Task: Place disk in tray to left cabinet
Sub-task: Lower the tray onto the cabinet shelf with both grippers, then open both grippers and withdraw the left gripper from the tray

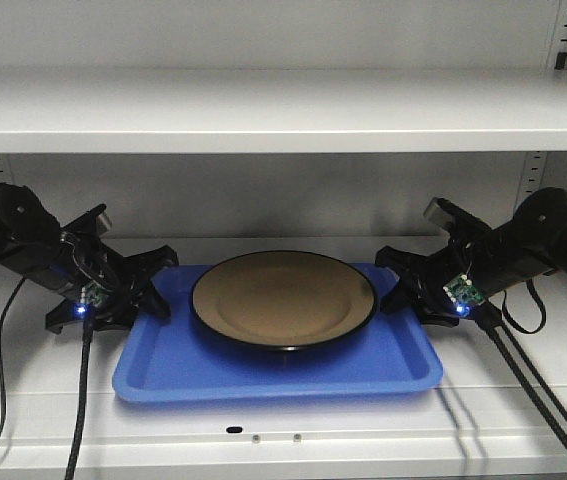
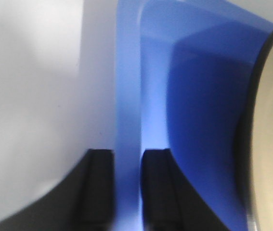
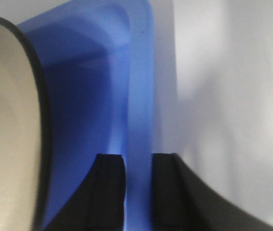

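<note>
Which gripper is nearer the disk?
Neither clearly: the left gripper grips the tray rim on one side of the disk, the right gripper on the opposite rim, about equally far.

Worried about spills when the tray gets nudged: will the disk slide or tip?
The disk looks glossy and lies loose in the smooth tray, so it may slide. Wide and shallow, it seems unlikely to tip.

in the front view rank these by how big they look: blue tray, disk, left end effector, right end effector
1. Blue tray
2. Disk
3. Left end effector and right end effector: these two look about alike, so no ranking between them. Each grips one of the tray's side rims.
</note>
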Available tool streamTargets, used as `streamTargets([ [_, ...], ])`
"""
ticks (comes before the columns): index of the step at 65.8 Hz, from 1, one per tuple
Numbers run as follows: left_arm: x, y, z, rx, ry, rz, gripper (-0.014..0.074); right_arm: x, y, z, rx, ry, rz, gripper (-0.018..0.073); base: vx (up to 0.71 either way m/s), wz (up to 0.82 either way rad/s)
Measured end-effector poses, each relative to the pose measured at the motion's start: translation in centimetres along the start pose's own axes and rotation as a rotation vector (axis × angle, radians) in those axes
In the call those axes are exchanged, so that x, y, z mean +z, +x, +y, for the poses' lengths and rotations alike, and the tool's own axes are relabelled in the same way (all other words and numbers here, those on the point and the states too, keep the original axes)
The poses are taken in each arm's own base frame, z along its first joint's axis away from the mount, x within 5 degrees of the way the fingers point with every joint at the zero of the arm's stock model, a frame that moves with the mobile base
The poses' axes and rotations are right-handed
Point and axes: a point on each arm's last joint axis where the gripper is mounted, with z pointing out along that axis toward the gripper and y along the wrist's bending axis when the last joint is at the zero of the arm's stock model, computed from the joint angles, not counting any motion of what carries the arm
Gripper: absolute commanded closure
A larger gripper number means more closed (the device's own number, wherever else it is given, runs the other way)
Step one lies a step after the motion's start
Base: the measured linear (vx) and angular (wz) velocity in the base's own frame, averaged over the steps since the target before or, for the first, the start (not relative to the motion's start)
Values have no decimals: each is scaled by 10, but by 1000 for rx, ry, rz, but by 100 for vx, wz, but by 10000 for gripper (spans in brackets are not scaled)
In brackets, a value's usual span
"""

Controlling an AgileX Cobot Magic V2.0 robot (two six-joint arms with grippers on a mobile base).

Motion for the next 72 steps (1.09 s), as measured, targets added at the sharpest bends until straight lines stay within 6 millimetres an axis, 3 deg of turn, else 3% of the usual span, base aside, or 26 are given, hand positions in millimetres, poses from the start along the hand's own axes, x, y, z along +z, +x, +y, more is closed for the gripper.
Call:
streamTargets([
  [14, -3, -2, 2, 30, -35, -25, 185, -5, -4, -1, 6, -2, -31, 193, 0, 0],
  [35, -26, -4, -5, 75, -57, -72, 185, -11, -9, -11, 25, 7, -54, 193, 0, 0],
  [72, -26, 1, -4, 76, -70, -22, 185, -11, -9, -11, 26, 6, -53, 193, 0, 0],
])
